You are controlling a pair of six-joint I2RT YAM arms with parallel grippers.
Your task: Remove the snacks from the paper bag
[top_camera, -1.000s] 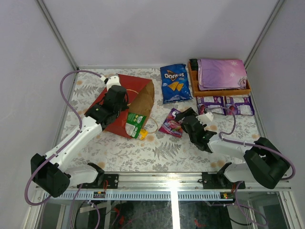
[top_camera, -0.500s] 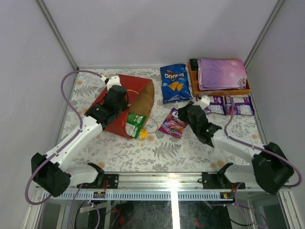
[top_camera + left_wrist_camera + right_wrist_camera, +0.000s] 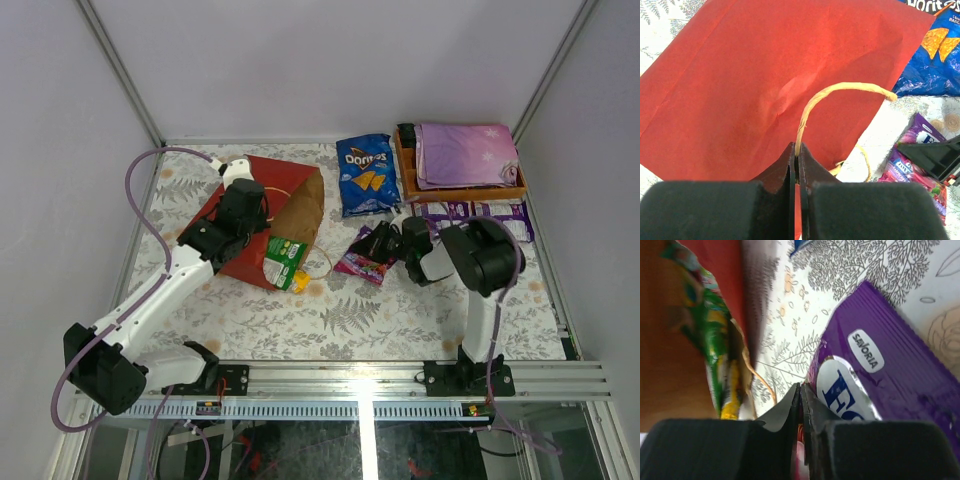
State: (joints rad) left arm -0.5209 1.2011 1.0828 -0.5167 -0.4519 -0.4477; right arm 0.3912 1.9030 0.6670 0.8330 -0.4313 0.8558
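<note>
Right gripper [image 3: 801, 387] has its fingers drawn almost together on the near edge of the Fox's candy pack [image 3: 875, 390], a sliver of pink foil showing in the slit between them, so it appears clamped on that edge. This pack lies flat on the table just outside the mouth of the paper bag [image 3: 285, 185], already clear of it. Judging by its gloss and creases, it should be light, limp and slick, so a pinch on the crimped seam ought to hold better than one on the smooth face. It will likely sag and swing when lifted. A green packet [image 3: 283, 258] sits half out of the bag's mouth, equally thin and crinkly, best taken by its exposed end. Left gripper [image 3: 796, 147] is closed on the bag's tan loop handle [image 3: 840, 90], above the red side panel. Farther out from the bag's mouth lie the Doritos bag [image 3: 365, 172] and, beyond it, small purple packs [image 3: 470, 215], well apart from the bag
</note>
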